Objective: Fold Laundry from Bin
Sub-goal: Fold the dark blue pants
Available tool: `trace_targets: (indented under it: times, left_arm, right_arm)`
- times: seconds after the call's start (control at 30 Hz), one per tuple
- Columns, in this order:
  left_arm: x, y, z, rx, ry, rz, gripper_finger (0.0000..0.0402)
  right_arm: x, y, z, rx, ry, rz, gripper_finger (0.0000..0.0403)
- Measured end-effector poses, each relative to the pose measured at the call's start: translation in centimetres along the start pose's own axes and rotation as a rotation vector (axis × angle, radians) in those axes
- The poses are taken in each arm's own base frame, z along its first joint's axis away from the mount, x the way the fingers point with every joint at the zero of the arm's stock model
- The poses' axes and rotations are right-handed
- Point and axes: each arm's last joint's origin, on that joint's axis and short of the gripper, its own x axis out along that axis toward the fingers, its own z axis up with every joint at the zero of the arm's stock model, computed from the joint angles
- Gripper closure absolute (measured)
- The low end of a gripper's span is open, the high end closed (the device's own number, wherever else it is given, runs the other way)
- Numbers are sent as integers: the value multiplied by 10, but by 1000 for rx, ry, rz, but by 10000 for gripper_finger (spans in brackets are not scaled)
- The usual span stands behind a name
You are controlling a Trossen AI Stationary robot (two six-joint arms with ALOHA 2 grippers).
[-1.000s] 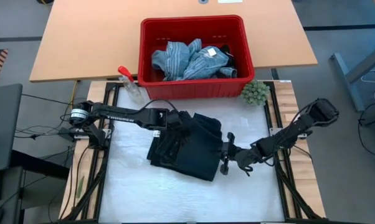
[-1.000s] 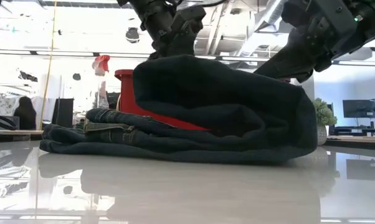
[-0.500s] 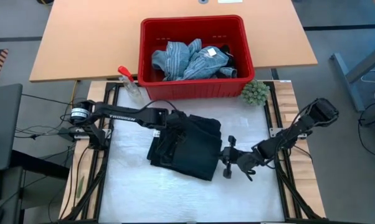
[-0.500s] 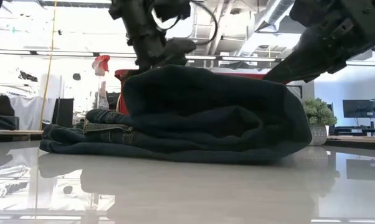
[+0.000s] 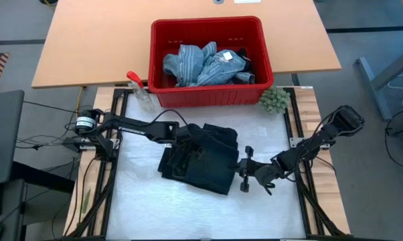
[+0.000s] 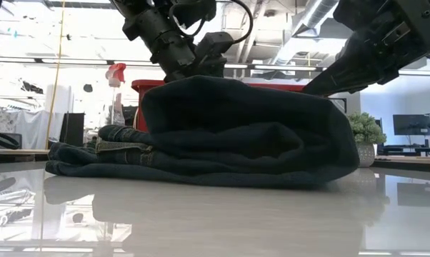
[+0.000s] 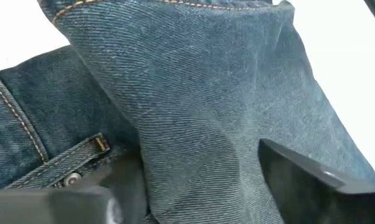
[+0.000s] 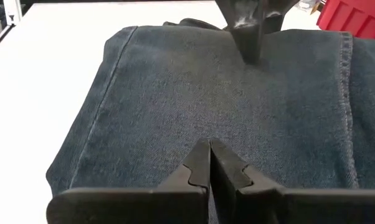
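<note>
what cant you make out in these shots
- Folded dark denim jeans: their far side in the low view, hidden by their own bulk.
- Red plastic bin: mostly blocked by the jeans in the low view.
- Left claw: fingertips blurred in the left wrist picture.

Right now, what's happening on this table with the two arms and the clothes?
A pair of dark jeans lies folded on the white table. The left gripper is open just above its top, holding nothing. The right gripper is shut and empty beside the fold's edge. More laundry waits in the red bin behind.
</note>
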Motion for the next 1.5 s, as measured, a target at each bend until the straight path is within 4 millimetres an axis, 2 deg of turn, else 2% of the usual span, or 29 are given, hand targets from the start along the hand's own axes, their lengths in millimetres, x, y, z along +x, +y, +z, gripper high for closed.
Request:
trace_targets:
  times: [0.07,0.2,0.23,0.4,0.6,0.73,0.93,1.07,1.17,1.23,1.37,1.5]
  left_arm:
    - [0,0,0,8,-2,0,202]
    - [0,-2,2,25,-12,-26,350]
    - [0,-3,3,24,-17,-47,375]
    - [-8,-19,19,9,-43,-182,395]
    - [-36,-51,54,72,-103,-302,398]
    - [-58,-61,70,112,-83,-260,399]
    - [-91,-64,75,131,-16,-96,400]
    - [-124,-59,64,101,-40,-11,401]
    - [-145,-53,46,84,-73,18,401]
    - [-151,-40,29,50,-84,61,401]
    - [-150,-5,-6,-43,-90,85,401]
    - [-152,23,-33,-150,-208,-63,401]
  right_arm:
    - [0,0,0,1,-1,0,374]
    - [0,0,0,9,-2,1,375]
    - [0,0,0,9,-2,1,375]
    - [-4,0,3,12,-9,8,375]
    - [-21,0,14,18,-57,50,375]
    - [-32,0,21,13,-94,75,375]
    - [-39,0,25,5,-116,84,375]
    - [-39,0,24,-15,-109,78,375]
    - [-36,-3,25,-19,-108,63,375]
    - [-34,-6,27,-27,-115,47,376]
    - [-26,-15,34,-4,-134,64,376]
    - [-14,-25,42,17,-157,118,376]
